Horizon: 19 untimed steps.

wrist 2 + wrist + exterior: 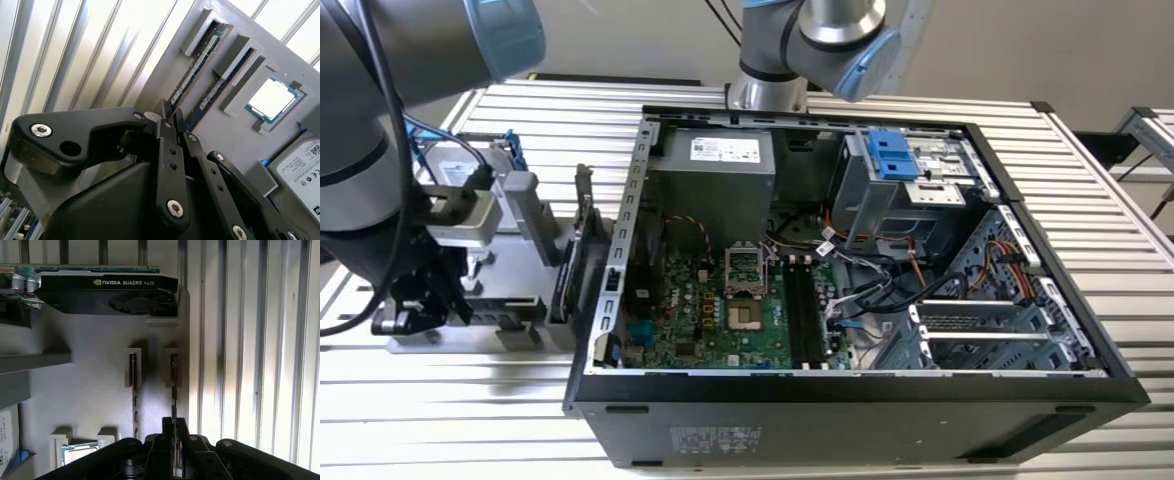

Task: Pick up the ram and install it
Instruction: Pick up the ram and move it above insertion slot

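In both wrist views two rams stand on edge in slots of a grey holder tray [235, 145] [90, 390]. The ram [173, 385] [197, 67] nearer the tray's edge runs straight in between my black fingers. My gripper [174, 426] [169, 114] is shut on this ram's end, and the stick still sits in its slot. The other ram [133, 390] [222, 82] stands free beside it. In the exterior view my gripper [427, 298] hangs low over the tray [467, 335] at the exterior view's left.
A graphics card [107, 292], a processor chip [272, 97] and a silver hard drive [305, 165] share the tray. The open computer case [640, 200] lies in the middle of the slatted table [1094, 200], its motherboard's long memory slots [807, 310] exposed. A second arm's base [767, 90] stands behind the case.
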Available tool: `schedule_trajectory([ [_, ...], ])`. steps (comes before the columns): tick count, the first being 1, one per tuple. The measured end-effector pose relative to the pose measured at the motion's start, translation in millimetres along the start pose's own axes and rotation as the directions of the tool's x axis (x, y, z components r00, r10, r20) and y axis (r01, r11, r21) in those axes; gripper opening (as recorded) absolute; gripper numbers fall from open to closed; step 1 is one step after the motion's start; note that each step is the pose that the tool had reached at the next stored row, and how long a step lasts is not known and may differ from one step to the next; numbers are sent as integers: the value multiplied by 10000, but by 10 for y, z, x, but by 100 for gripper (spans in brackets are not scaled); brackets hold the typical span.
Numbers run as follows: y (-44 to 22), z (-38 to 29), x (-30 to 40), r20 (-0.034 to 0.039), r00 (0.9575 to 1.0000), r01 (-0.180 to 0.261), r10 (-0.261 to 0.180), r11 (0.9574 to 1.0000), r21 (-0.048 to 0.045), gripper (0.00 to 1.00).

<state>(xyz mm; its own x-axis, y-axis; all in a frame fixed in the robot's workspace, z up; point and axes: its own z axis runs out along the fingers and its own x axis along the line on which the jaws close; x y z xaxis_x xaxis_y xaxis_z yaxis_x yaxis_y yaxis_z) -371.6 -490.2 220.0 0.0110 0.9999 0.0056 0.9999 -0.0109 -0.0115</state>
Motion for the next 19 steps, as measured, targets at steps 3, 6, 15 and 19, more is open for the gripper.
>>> schedule_trajectory([
  [3, 0, -23, 0, 0, 10000, 0, 0, 10000, 0, 0],
  [6, -2, -47, 1, 0, 10000, -2, 2, 10000, 0, 0],
  [15, -2, -113, 1, -1, 10000, 0, 0, 10000, 0, 0],
  [19, -2, -140, 1, 0, 10000, -1, 1, 10000, 0, 0],
])
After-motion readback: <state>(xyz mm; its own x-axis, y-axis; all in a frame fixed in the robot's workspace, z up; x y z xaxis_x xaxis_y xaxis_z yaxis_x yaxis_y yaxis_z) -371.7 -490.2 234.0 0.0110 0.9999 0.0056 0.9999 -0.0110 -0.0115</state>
